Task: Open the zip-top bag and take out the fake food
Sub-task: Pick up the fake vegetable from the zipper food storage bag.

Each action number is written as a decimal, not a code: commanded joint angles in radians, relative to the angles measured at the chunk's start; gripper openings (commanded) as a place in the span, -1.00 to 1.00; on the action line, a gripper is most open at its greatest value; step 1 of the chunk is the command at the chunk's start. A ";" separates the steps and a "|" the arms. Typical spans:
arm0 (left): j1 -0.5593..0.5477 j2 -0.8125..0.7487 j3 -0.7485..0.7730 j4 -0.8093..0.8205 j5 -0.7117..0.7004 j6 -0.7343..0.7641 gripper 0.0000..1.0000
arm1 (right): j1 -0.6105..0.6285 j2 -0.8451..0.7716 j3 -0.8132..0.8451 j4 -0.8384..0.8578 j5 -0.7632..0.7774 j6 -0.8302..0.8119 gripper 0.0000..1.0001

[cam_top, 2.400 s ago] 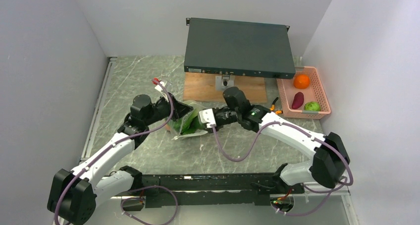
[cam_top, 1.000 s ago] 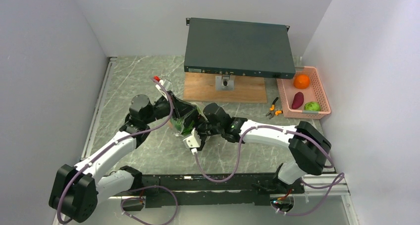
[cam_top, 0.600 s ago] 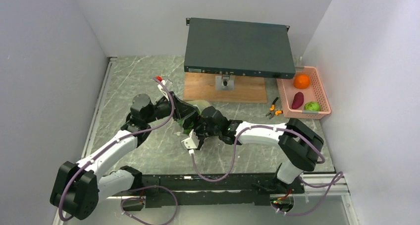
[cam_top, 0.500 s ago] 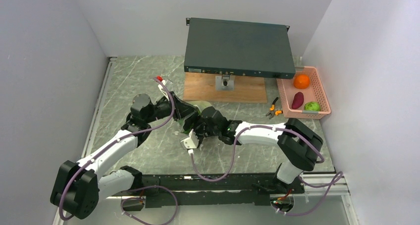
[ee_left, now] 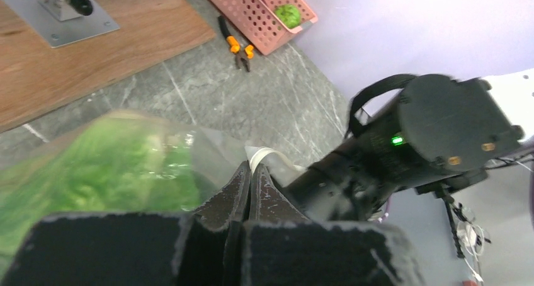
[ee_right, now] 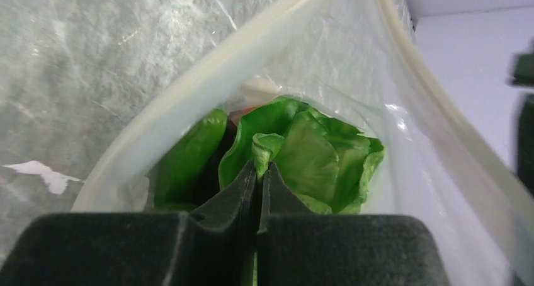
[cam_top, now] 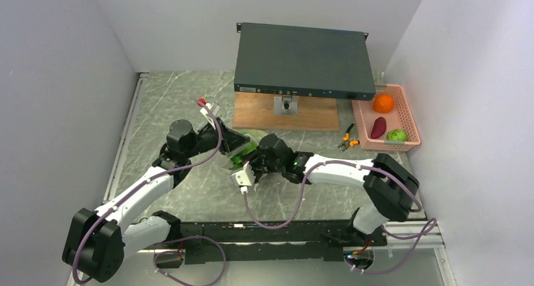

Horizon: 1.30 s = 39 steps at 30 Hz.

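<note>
Centre of the top view, between the two wrists: zip-top bag (cam_top: 249,137), clear crinkly film with a thick pale zip rim gaping open, glossy moulded-plastic lettuce (ee_right: 308,150) with ruffled leaves inside. Left gripper (ee_left: 250,172) is clamped tight on the bag's film at its edge; right gripper (ee_right: 258,166) reaches into the mouth, pinched closed on a curled lettuce leaf. Upper right, pink slatted basket (cam_top: 408,123) holds the orange ball (cam_top: 383,102), dark purple piece (cam_top: 378,127) and round green piece (cam_top: 397,135)
</note>
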<state>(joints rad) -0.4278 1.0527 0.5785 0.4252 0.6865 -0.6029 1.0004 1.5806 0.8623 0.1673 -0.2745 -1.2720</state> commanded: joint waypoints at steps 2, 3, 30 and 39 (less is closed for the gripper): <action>0.003 -0.041 0.064 -0.118 -0.130 0.075 -1.00 | -0.016 -0.150 0.023 -0.103 -0.151 0.135 -1.00; 0.004 -0.043 0.068 -0.138 -0.143 0.080 -1.00 | -0.024 -0.167 0.026 -0.109 -0.175 0.155 -1.00; 0.005 -0.076 0.066 -0.137 -0.101 0.078 -1.00 | -0.170 -0.156 0.176 -0.321 -0.414 0.474 -1.00; 0.005 -0.073 0.059 -0.102 -0.078 0.067 -1.00 | -0.176 -0.138 0.184 -0.412 -0.376 0.403 -0.82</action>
<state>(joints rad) -0.4259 0.9955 0.6048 0.2638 0.5964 -0.5373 0.8295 1.4487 1.0103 -0.2497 -0.6621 -0.8440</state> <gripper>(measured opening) 0.010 0.054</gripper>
